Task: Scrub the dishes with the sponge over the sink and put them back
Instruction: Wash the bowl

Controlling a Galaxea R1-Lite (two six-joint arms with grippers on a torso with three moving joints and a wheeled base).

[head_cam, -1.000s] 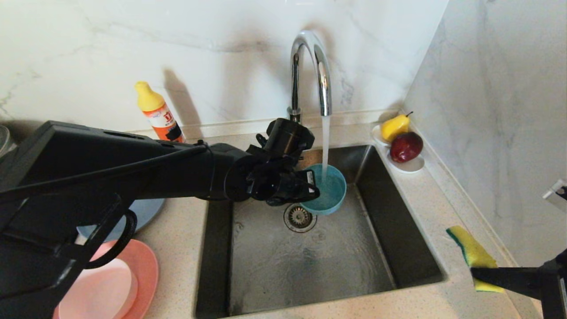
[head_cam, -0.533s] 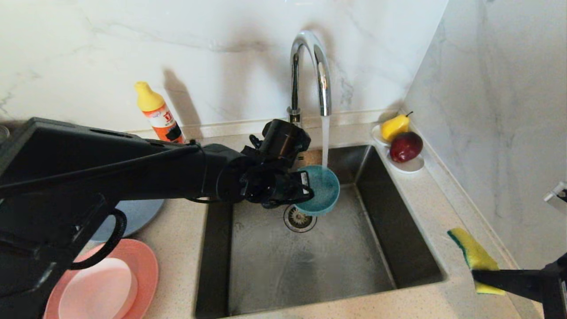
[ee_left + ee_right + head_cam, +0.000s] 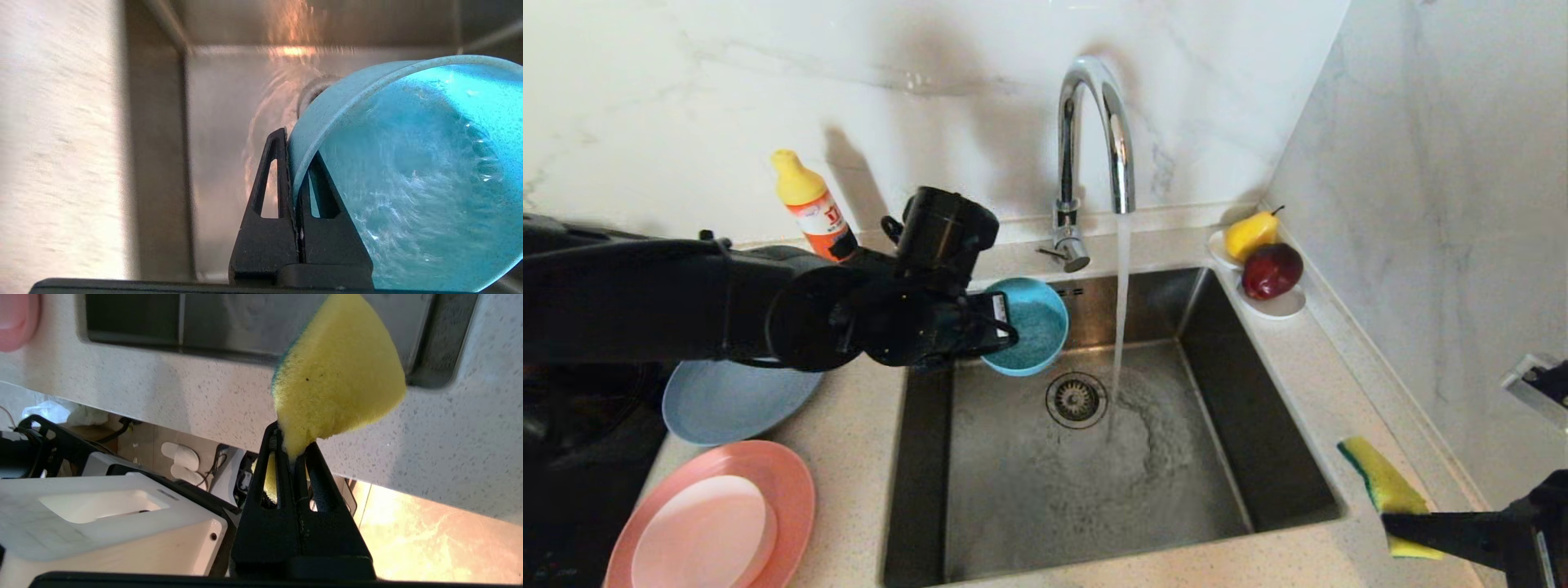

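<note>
My left gripper (image 3: 1001, 331) is shut on the rim of the teal bowl (image 3: 1029, 327) and holds it tilted over the far left corner of the sink (image 3: 1176, 506). In the left wrist view one finger lies inside the wet bowl (image 3: 408, 163) and one outside, at the left gripper (image 3: 292, 147). The sponge (image 3: 1380, 482) is pinched in my right gripper (image 3: 1401, 527) over the counter, right of the sink. The right wrist view shows the right gripper (image 3: 294, 445) shut on the sponge (image 3: 339, 375). On the left counter lie a grey-blue plate (image 3: 731, 400) and a salmon plate (image 3: 784, 482) holding a pale pink bowl (image 3: 703, 531).
The chrome tap (image 3: 1094, 122) runs, and its stream (image 3: 1121, 310) hits the sink floor right of the drain (image 3: 1076, 398). A detergent bottle (image 3: 813, 208) stands behind my left arm. Two white saucers (image 3: 1282, 304) with a pear (image 3: 1250, 233) and an apple (image 3: 1270, 269) sit at the back right.
My left arm has drawn the teal bowl out from under the water stream, left and back toward the sink's corner. The water now falls straight into the sink. The right arm has barely moved.
</note>
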